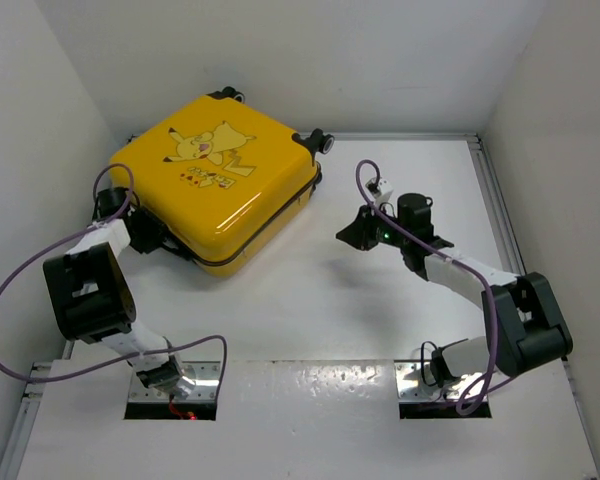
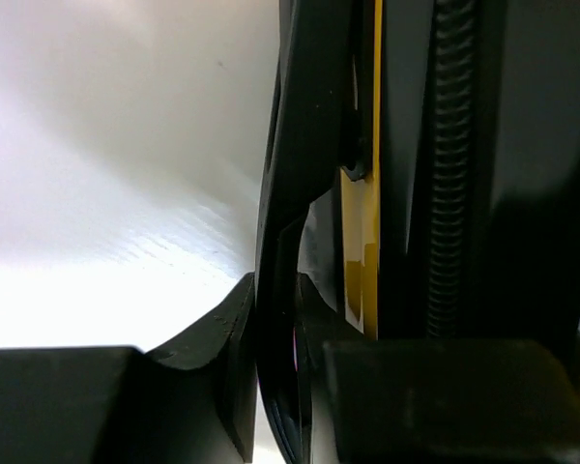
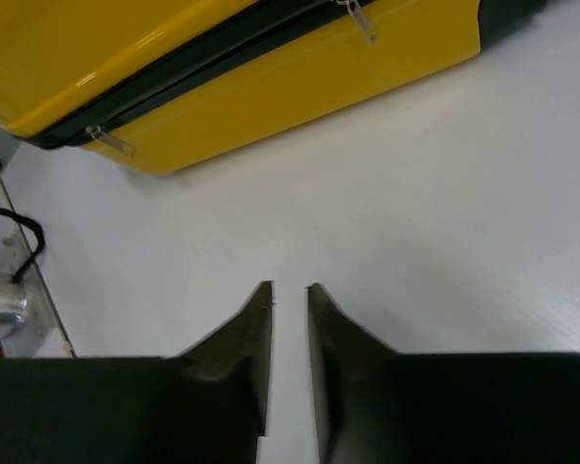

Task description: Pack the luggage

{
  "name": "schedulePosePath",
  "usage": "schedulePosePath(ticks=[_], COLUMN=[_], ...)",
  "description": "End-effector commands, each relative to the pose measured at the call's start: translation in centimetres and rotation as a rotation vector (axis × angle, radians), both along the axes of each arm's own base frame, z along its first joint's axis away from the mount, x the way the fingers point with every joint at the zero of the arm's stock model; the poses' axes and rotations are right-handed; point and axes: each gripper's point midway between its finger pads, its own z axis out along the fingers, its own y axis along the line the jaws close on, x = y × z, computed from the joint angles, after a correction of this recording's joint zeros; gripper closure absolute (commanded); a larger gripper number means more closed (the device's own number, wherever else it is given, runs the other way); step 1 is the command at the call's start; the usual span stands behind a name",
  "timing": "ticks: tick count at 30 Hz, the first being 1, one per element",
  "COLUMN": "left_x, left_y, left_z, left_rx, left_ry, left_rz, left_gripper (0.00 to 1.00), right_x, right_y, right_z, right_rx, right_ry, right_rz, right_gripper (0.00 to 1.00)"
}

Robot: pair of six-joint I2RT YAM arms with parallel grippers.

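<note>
1. Since the arms are bolted at the near edge, at 7 and 5 o'clock in the top view, start there: bare white table [image 1: 310, 300] lies in front of them. No loose goods waiting to be packed show in any view.
2. Just right of centre, towards 2 o'clock, the right gripper [image 3: 290, 288] hangs over the table well short of the case. Its fingers are parted by a narrow slit and hold nothing.
3. At 9 o'clock the left gripper [image 2: 275, 280] is tucked against the near-left edge of the case, fingers pressed onto a thin black strap [image 2: 288, 193] that comes off that edge.
4. At 11 o'clock the yellow Pikachu suitcase [image 1: 220, 170] lies flat with its lid down, so packing looks nearly done.
5. Two zipper pulls [image 3: 109, 141] sit well apart on the black seam. Whether the zip between them is run shut I cannot tell, so that may be what is left.
6. Farthest, the black wheels [image 1: 320, 140] point to 12 and 1 o'clock. The walls crowd the case there, and the left arm's purple cable [image 1: 10, 300] loops close by.
</note>
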Motion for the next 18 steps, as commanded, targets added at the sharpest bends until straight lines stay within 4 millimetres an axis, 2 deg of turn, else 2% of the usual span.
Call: schedulePosePath(ticks=[1, 4, 5, 7, 9, 10, 11, 13, 14, 16, 18], left_x=[-3.3, -4.0, -4.0, -4.6, -4.3, -4.7, -4.5, -4.6, -4.5, -4.7, -5.0], left_y=[-2.3, -1.8, -1.8, -2.1, -2.0, -2.2, -2.2, -2.5, -2.6, -2.8, -2.9], left_z=[-5.6, -5.5, -5.5, -5.7, -5.0, -5.2, -4.8, -4.7, -4.4, -4.4, -4.4], left_rx=[0.124, 0.153, 0.157, 0.133, 0.147, 0.136, 0.141, 0.149, 0.144, 0.139, 0.136], left_ry=[0.257, 0.292, 0.293, 0.293, 0.273, 0.278, 0.265, 0.261, 0.248, 0.246, 0.255], left_rz=[-0.233, -0.262, -0.27, -0.285, -0.294, -0.299, -0.298, -0.317, -0.321, -0.335, -0.336], left_gripper=[1.0, 1.0, 1.0, 1.0, 1.0, 1.0, 1.0, 1.0, 1.0, 1.0, 1.0], right_x=[0.3, 0.3, 0.6, 0.7, 0.7, 2.0, 2.6, 4.6, 5.5, 7.1, 7.9], right_y=[0.9, 1.8, 2.5, 4.0, 5.4, 5.1, 5.6, 5.6, 5.9, 6.3, 6.5], right_z=[2.4, 2.3, 3.1, 3.3, 2.2, 2.6, 1.5, 2.5, 1.7, 2.0, 1.5], right_rx=[0.054, 0.043, 0.038, 0.039, -0.01, -0.034, -0.057, -0.059, -0.065, -0.057, -0.05], right_ry=[-0.133, -0.21, -0.282, -0.323, -0.38, -0.424, -0.422, -0.469, -0.457, -0.46, -0.45], right_rz=[0.033, 0.048, 0.065, 0.094, 0.136, 0.067, 0.063, -0.005, -0.012, -0.036, -0.043], right_gripper=[0.75, 0.63, 0.59, 0.54, 0.53, 0.59, 0.61, 0.65, 0.65, 0.65, 0.65])
